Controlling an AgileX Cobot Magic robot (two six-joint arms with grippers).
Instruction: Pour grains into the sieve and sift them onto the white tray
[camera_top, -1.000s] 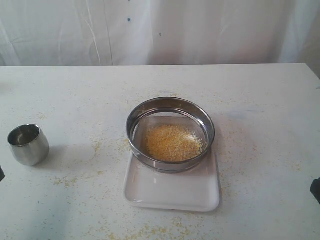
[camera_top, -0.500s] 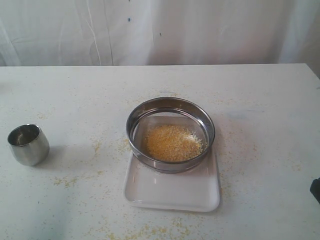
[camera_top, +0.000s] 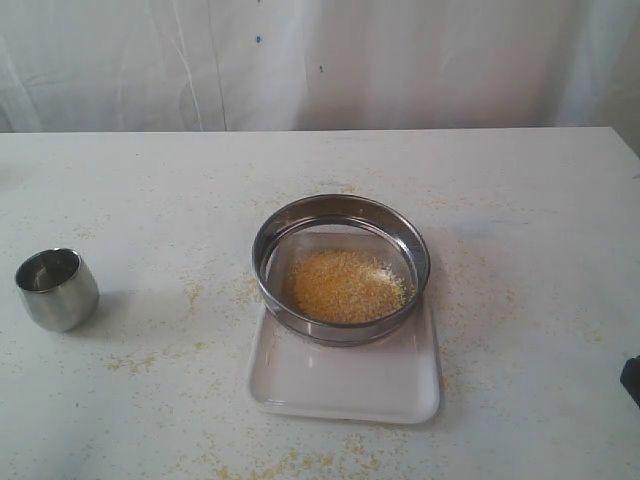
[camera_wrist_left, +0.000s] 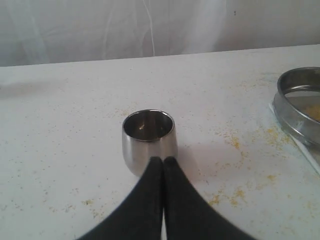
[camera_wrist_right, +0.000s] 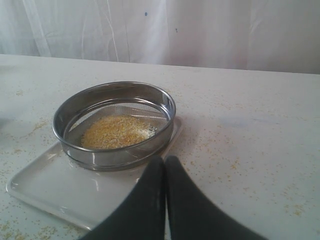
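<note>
The steel sieve (camera_top: 341, 267) rests on the far half of the white tray (camera_top: 345, 380), with a heap of yellow grains (camera_top: 346, 285) on its mesh. In the right wrist view the sieve (camera_wrist_right: 116, 125), grains (camera_wrist_right: 116, 131) and tray (camera_wrist_right: 60, 187) lie just ahead of my right gripper (camera_wrist_right: 163, 159), which is shut and empty. My left gripper (camera_wrist_left: 162, 160) is shut and empty, its tips pointing at a small steel cup (camera_wrist_left: 148, 140). In the exterior view only a dark bit of the right arm (camera_top: 631, 380) shows at the edge.
The small steel cup (camera_top: 57, 288) stands upright and looks empty at the table's left. Spilled grains (camera_top: 290, 462) are scattered over the white table around the tray. A white curtain (camera_top: 320, 60) hangs behind the table's far edge.
A dark bit of the left arm at the exterior view's left edge has gone out of view. Sieve, tray and cup have not moved.
</note>
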